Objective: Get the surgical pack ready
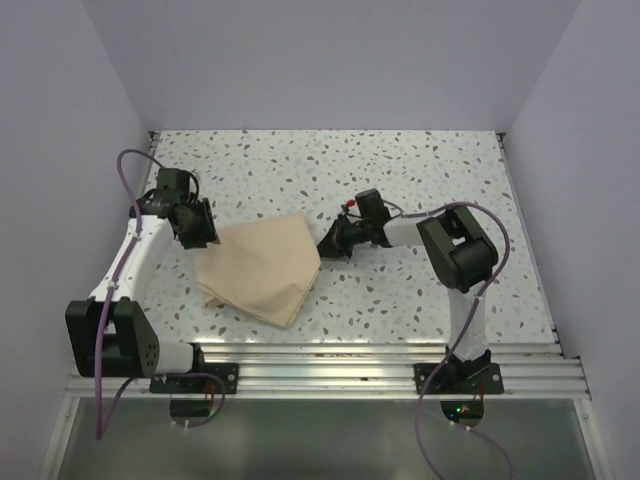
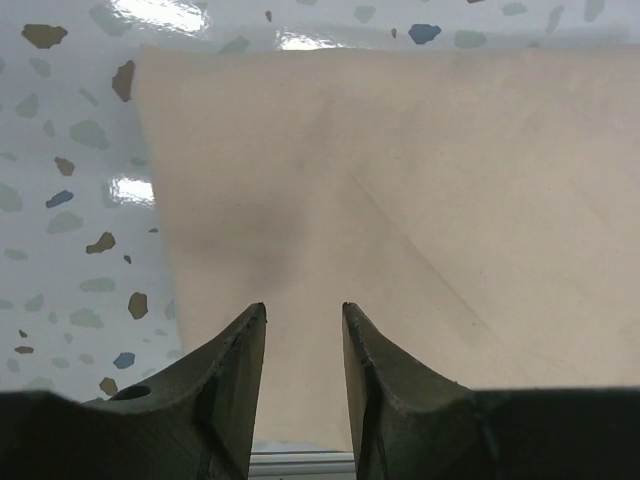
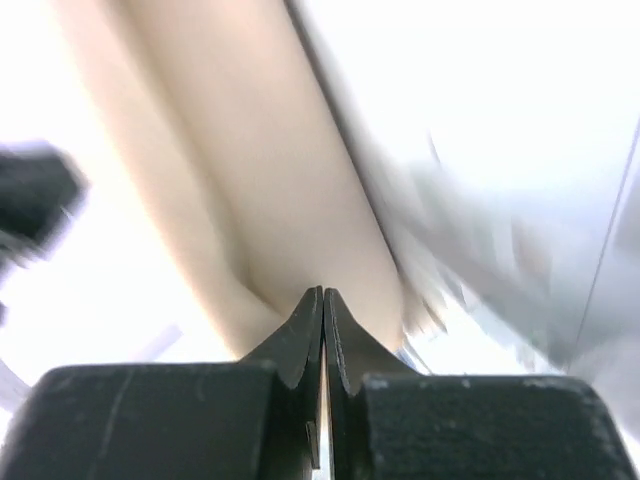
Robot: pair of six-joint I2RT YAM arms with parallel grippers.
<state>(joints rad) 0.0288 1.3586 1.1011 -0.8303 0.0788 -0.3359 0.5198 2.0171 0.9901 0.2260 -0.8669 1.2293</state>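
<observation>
The surgical pack (image 1: 262, 268) lies mid-table as a folded tan wrap sheet (image 2: 400, 200). Its steel tray and instruments are hidden under the cloth. My left gripper (image 1: 200, 232) hangs at the bundle's upper left corner. In the left wrist view the left gripper (image 2: 304, 306) is open above the tan cloth, with nothing between its fingers. My right gripper (image 1: 324, 246) is at the bundle's right corner. In the right wrist view the right gripper (image 3: 323, 290) is shut, and the tan wrap (image 3: 270, 180) runs straight out from its tips, pinched there.
The speckled tabletop (image 1: 400, 170) is bounded by pale walls at the back and sides. An aluminium rail (image 1: 330, 365) runs along the near edge by both arm bases. Purple cables loop off each arm.
</observation>
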